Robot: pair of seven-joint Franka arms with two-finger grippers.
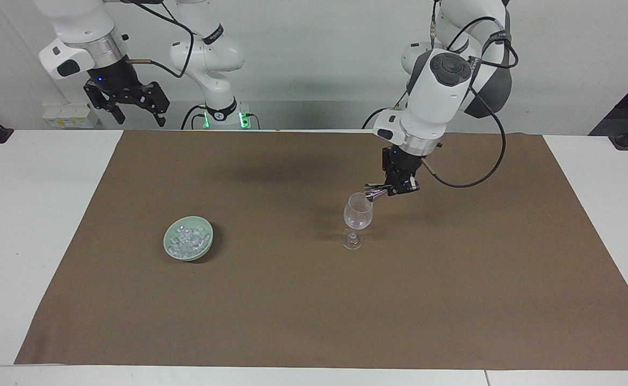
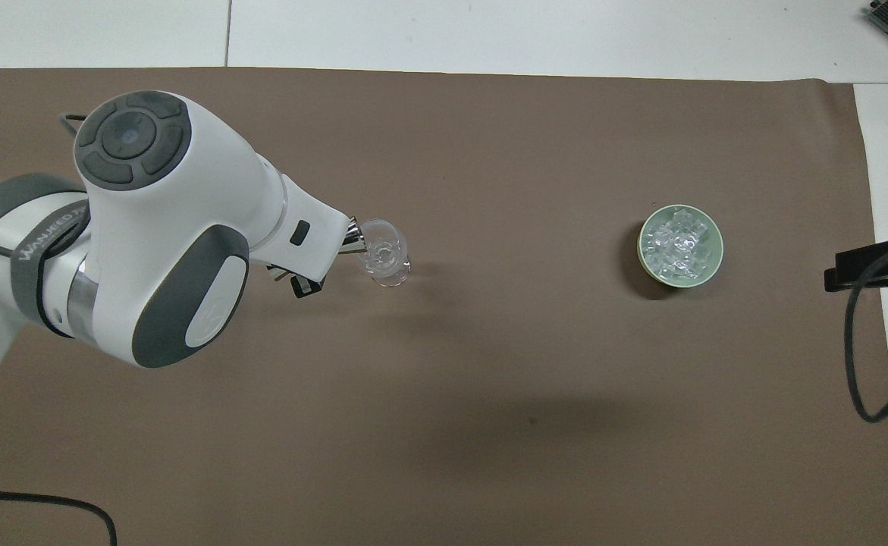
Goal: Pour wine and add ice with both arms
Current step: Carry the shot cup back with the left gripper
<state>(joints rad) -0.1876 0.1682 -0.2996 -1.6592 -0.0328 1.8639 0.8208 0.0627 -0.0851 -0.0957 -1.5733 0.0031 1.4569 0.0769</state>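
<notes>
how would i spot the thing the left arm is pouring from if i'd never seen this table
Start at the brown mat and find the clear wine glass standing toward the left arm's end. Just above its rim hangs the left pincer, shut on a small metal jigger tipped sideways over the glass. It is the only shiny steel piece here; the ice lies apart in a pale green bowl.
</notes>
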